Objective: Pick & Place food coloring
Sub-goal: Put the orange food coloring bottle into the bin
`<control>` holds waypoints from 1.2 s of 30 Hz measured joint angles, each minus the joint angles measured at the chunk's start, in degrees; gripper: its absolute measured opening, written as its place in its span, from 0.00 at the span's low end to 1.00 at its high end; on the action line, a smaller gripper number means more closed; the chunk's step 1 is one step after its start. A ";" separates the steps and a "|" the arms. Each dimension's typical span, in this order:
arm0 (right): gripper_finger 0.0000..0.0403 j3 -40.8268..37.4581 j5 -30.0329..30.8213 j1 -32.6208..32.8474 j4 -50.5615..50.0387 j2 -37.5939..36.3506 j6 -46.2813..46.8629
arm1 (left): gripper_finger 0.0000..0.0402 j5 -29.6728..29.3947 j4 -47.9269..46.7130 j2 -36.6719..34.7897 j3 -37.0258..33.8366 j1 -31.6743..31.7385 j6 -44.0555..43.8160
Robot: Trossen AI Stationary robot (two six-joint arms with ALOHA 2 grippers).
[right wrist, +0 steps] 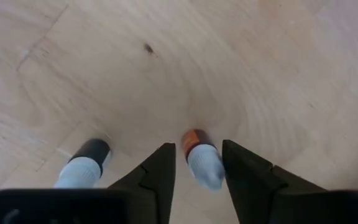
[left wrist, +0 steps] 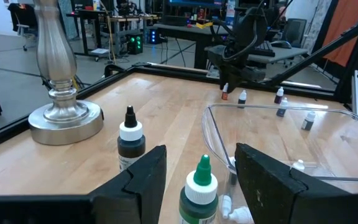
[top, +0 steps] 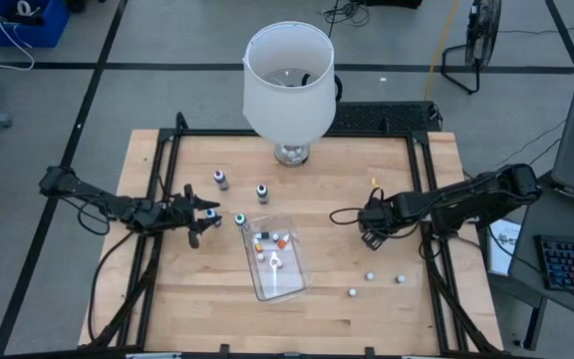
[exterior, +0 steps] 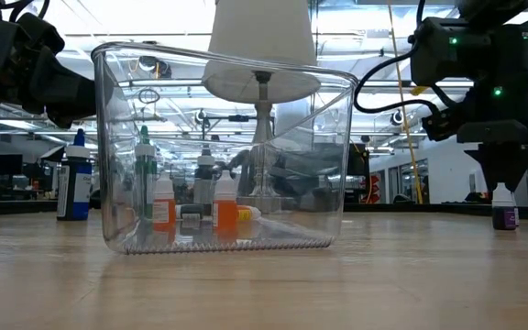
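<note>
Two bottles [right wrist: 199, 163] under right fingers [right wrist: 160, 171]; unseen overhead.

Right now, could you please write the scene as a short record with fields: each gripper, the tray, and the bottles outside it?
left gripper: open, fingers pointing toward a green-capped bottle beside the tray, not yet closed on it
right gripper: open, pointing down over a bottle with a reddish body on the table
tray: clear plastic, mid-table, already holds several small bottles
loose bottles: two dark ones near the lamp, three small ones on the right arm's side
</note>
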 joint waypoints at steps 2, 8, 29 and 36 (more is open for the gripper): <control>0.26 0.00 -0.58 0.00 -0.10 0.00 -0.02 | 0.48 -0.02 0.00 0.00 0.00 0.00 0.00; 0.16 0.00 -1.54 0.00 -0.36 -0.01 -1.01 | 0.48 0.00 0.00 0.00 0.00 -0.01 0.00; 0.11 22.90 7.90 0.67 3.00 -0.71 -17.93 | 0.48 -0.02 0.00 0.00 0.00 -0.02 0.00; 0.11 38.46 3.13 3.02 17.77 3.02 -32.66 | 0.48 -0.01 0.02 0.00 0.00 0.00 0.00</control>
